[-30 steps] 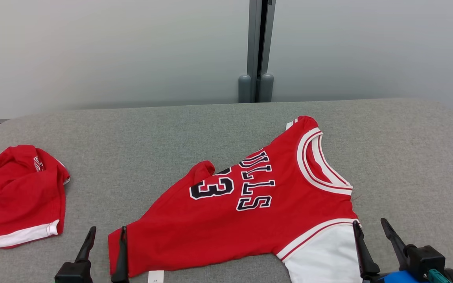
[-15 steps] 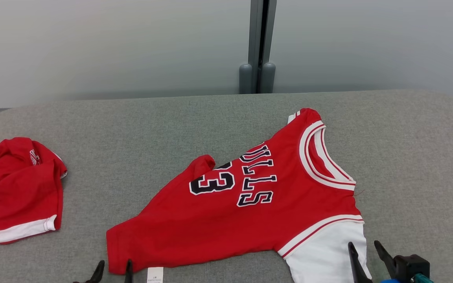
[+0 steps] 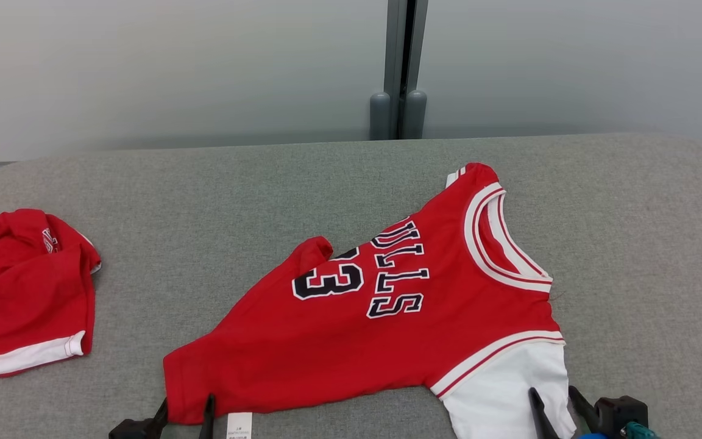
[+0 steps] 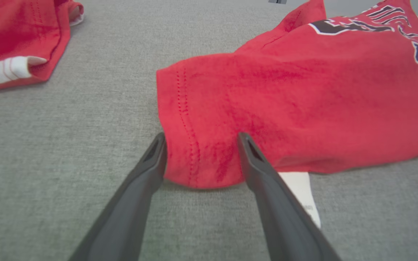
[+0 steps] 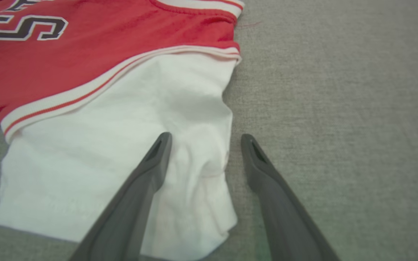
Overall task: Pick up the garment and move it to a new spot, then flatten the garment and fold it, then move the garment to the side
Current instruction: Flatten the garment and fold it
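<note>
Red cloth jersey with white sleeve (image 3: 351,341) lying spread on the grey fabric tabletop (image 3: 205,195), right of centre, our left tool (image 4: 200,159) open around its near left hem corner, our right tool (image 5: 203,152) open astride the sleeve's edge, crumpled red garment (image 3: 22,292) at left

1. Between the spread fingers of the left gripper (image 4: 201,136): hem corner of the jersey (image 4: 303,90); white label (image 4: 299,188) just right of it.
2. Left of that gripper: bare table (image 4: 96,94), free up to the second red garment (image 4: 16,32).
3. Between the parted fingers of the right gripper (image 5: 206,136): edge of the white sleeve (image 5: 103,152); bare table to its right, unobstructed.
</note>
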Controlling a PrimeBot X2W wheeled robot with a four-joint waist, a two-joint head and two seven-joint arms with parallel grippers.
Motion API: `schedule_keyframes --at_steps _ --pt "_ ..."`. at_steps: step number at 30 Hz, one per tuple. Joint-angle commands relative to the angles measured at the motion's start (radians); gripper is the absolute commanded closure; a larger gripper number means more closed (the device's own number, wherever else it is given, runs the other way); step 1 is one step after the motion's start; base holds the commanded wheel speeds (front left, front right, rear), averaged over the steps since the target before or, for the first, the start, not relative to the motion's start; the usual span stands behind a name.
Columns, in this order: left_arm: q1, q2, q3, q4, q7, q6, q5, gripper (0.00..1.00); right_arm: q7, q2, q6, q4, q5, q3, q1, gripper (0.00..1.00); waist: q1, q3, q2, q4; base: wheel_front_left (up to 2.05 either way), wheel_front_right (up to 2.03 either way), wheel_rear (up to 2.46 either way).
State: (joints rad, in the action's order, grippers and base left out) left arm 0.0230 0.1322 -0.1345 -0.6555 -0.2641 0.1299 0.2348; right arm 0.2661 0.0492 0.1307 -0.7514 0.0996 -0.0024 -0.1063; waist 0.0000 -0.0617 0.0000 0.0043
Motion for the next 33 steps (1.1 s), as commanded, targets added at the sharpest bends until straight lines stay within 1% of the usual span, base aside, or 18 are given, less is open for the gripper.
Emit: schedule_keyframes --at_steps 1,4,7,8,9,10,11,12,18,25,28,30,33 --pt "0.016 0.006 -0.007 -0.013 0.000 0.001 0.007 0.00 -0.004 0.003 0.000 -0.020 0.000 0.002 -0.007 0.00 0.0000 -0.001 0.0000 0.001 0.00 0.00 0.00" --pt "0.029 0.007 -0.031 -0.038 0.000 0.001 0.020 0.00 -0.005 0.002 0.000 -0.037 0.020 0.021 -0.015 0.00 0.0000 -0.002 0.0000 -0.002 0.00 0.00 0.00" --pt "0.030 0.007 -0.052 -0.049 0.000 0.001 0.032 0.00 -0.006 -0.004 0.001 -0.031 0.045 0.080 -0.010 0.00 0.0000 -0.002 0.0000 -0.005 0.00 0.00 0.00" --pt "0.029 0.007 -0.057 -0.050 0.000 0.001 0.038 0.00 -0.006 -0.005 0.001 -0.029 0.057 0.101 -0.005 0.12 0.0000 -0.001 0.0000 -0.005 0.00 0.00 0.00" --pt "0.028 0.008 -0.063 -0.052 0.000 0.001 0.042 0.28 -0.006 -0.004 0.001 -0.023 0.065 0.113 0.000 0.88 0.0000 0.000 0.0000 -0.005 0.00 0.00 0.00" --pt "0.028 0.009 -0.068 -0.053 0.000 0.001 0.047 0.55 -0.006 -0.003 0.001 -0.013 0.073 0.121 0.005 1.00 0.0000 0.001 0.0000 -0.003 0.00 0.00 0.00" --pt "0.028 0.009 -0.073 -0.050 0.000 0.001 0.053 0.89 -0.005 -0.003 0.001 -0.001 0.083 0.126 0.010 1.00 0.0000 0.002 0.0000 -0.003 0.00 0.00 0.00" --pt "0.027 0.009 -0.076 -0.045 0.000 0.001 0.060 1.00 -0.005 -0.002 0.001 0.018 0.089 0.131 0.014 1.00 0.0000 0.003 0.0000 -0.002 0.00 0.00 0.00" --pt "0.022 0.011 -0.111 -0.003 0.000 0.001 0.103 1.00 -0.001 0.003 0.000 0.165 0.124 0.142 0.033 1.00 0.0000 0.005 0.0000 -0.004 0.00 0.00 0.00" --pt "0.061 0.024 -0.122 0.176 -0.001 0.001 0.190 1.00 -0.001 0.003 0.000 0.361 0.152 0.112 -0.010 1.00 0.0000 -0.008 0.0000 -0.003 0.00 0.00 0.00" --pt "0.111 0.050 -0.132 0.244 0.000 0.001 0.219 1.00 -0.001 0.014 0.000 0.406 0.137 0.114 -0.074 1.00 0.0000 -0.026 0.0000 -0.005 0.00 0.00 0.00" --pt "0.172 0.073 -0.149 0.272 0.000 0.001 0.238 1.00 -0.001 0.036 0.000 0.416 0.124 0.121 -0.143 1.00 0.0000 -0.041 0.0000 -0.006 0.00 0.00 0.00" --pt "0.302 0.130 -0.200 0.282 0.000 0.001 0.258 1.00 -0.001 0.070 0.000 0.429 0.111 0.132 -0.273 1.00 0.0000 -0.074 0.0000 -0.007 0.00 0.00 0.00"
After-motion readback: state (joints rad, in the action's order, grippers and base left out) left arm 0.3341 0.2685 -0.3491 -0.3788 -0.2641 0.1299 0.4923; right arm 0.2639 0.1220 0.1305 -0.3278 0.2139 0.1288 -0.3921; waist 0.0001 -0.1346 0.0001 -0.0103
